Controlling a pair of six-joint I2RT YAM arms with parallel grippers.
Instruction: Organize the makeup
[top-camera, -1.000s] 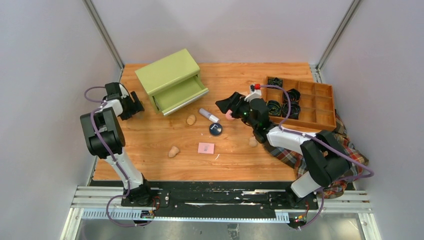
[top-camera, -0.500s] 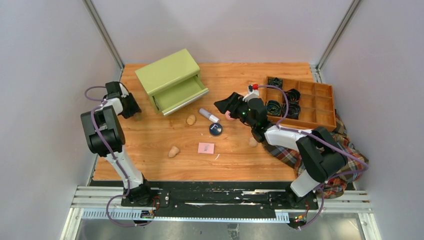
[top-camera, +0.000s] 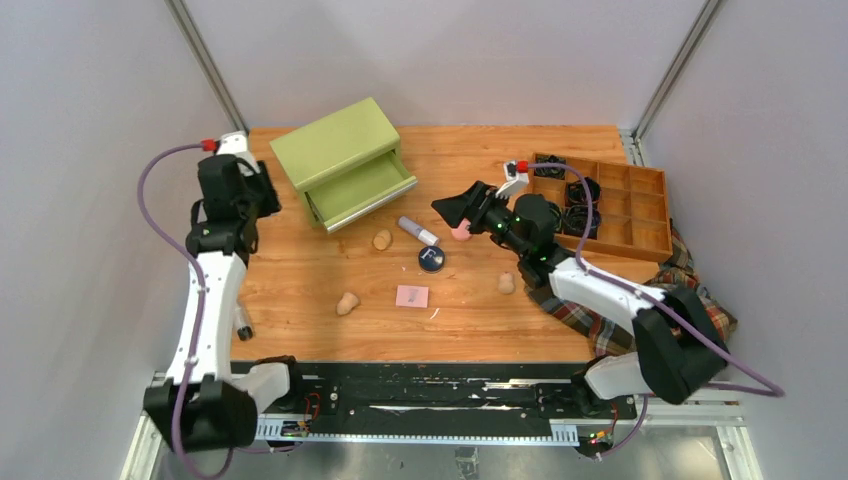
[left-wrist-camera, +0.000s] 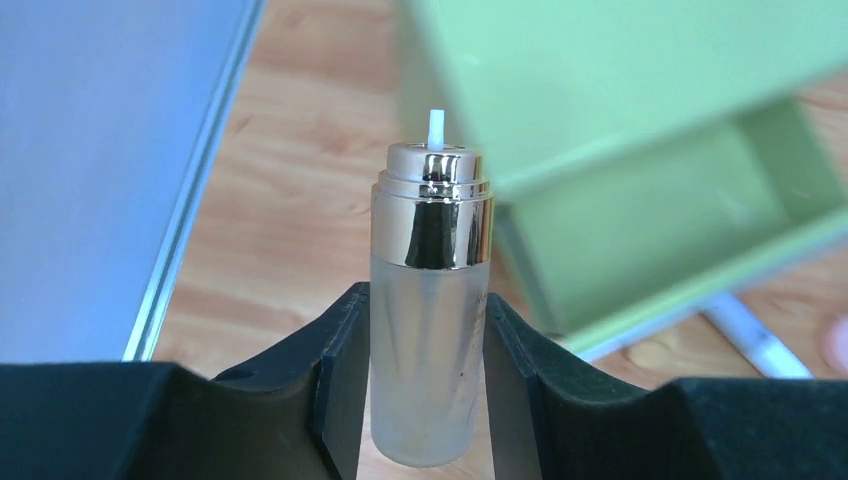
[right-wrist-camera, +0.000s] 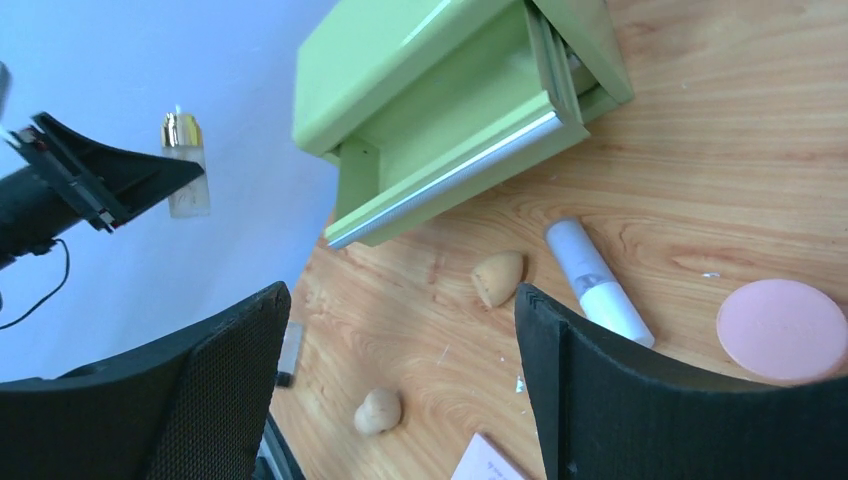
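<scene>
My left gripper (left-wrist-camera: 426, 302) is shut on a frosted clear bottle (left-wrist-camera: 428, 340) with a shiny metal cap, held upright above the table to the left of the green drawer box (left-wrist-camera: 640, 230). The right wrist view shows that bottle (right-wrist-camera: 186, 175) in the air. My right gripper (top-camera: 455, 210) hangs open and empty beside the pink round disc (top-camera: 461, 232). On the table lie a white tube (top-camera: 418, 231), a navy compact (top-camera: 431, 259), a pink square pad (top-camera: 412, 296) and three tan sponges (top-camera: 382, 240) (top-camera: 347, 303) (top-camera: 506, 284).
The green box (top-camera: 335, 148) stands at the back left with its drawer (top-camera: 362, 190) pulled open. A wooden divided tray (top-camera: 640, 215) with black coiled bands sits at the right, beside a plaid cloth (top-camera: 600, 310). A small silver stick (top-camera: 243, 322) lies at the table's left edge.
My left gripper has closed on the bottle and lifted it off the table beside the green box. My right gripper has shifted slightly to the right, still open.
</scene>
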